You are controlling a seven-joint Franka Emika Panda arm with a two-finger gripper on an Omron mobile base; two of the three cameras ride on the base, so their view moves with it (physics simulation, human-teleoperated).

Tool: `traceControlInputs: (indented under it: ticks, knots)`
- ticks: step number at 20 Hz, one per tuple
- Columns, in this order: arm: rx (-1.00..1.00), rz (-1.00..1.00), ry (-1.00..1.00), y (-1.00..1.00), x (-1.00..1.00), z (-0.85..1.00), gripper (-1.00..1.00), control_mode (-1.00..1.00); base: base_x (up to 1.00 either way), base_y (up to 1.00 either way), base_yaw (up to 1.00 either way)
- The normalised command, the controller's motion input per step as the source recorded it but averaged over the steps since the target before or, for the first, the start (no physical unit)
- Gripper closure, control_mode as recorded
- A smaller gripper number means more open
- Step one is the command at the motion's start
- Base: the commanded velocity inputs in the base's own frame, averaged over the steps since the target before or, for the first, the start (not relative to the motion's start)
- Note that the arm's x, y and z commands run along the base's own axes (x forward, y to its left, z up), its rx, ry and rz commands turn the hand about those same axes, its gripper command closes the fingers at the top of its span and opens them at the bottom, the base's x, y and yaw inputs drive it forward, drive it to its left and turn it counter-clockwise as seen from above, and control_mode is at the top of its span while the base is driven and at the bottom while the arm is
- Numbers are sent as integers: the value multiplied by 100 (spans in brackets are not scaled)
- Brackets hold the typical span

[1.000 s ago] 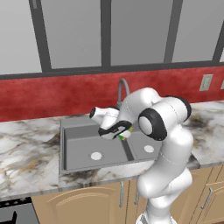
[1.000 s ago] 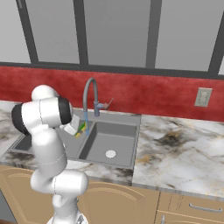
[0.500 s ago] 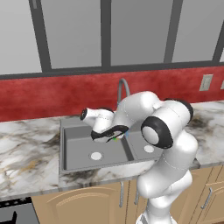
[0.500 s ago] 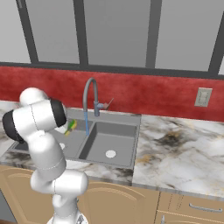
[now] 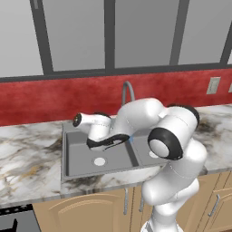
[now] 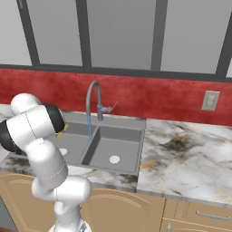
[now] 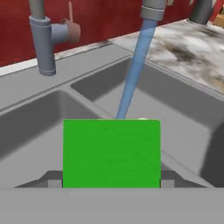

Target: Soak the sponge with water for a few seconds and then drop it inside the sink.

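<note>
In the hand view the sponge (image 7: 111,153) shows its bright green face, and my gripper (image 7: 111,181) is shut on it between the two finger tips. The water (image 7: 133,74) falls from the spout as a thin blue stream and drops out of sight behind the sponge's top edge; whether it touches, I cannot tell. From the left base view my gripper (image 5: 111,141) hangs over the left basin of the grey sink (image 5: 79,158). A yellow bit of the sponge (image 6: 65,128) peeks past my arm, left of the water (image 6: 89,127) and above the sink (image 6: 129,136).
The arched faucet (image 6: 94,97) stands at the sink's back edge, its post (image 7: 43,39) to the right of my hand. Marble counter (image 6: 181,149) runs on both sides. A red backsplash with a wall outlet (image 6: 210,100) rises behind.
My arm has swung left along the sink with the sponge in its grip, from beneath the spout to over the left basin. The water keeps running.
</note>
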Motion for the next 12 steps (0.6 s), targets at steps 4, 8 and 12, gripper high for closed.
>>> traceControlInputs:
  ticks: [4,8,12]
  knots:
    - [0,39,22,42,0,23,100,-100,0,0,0]
    - [0,39,30,34,0,38,100,-100,0,0,0]
    - [1,31,23,6,0,37,100,-100,0,0,0]
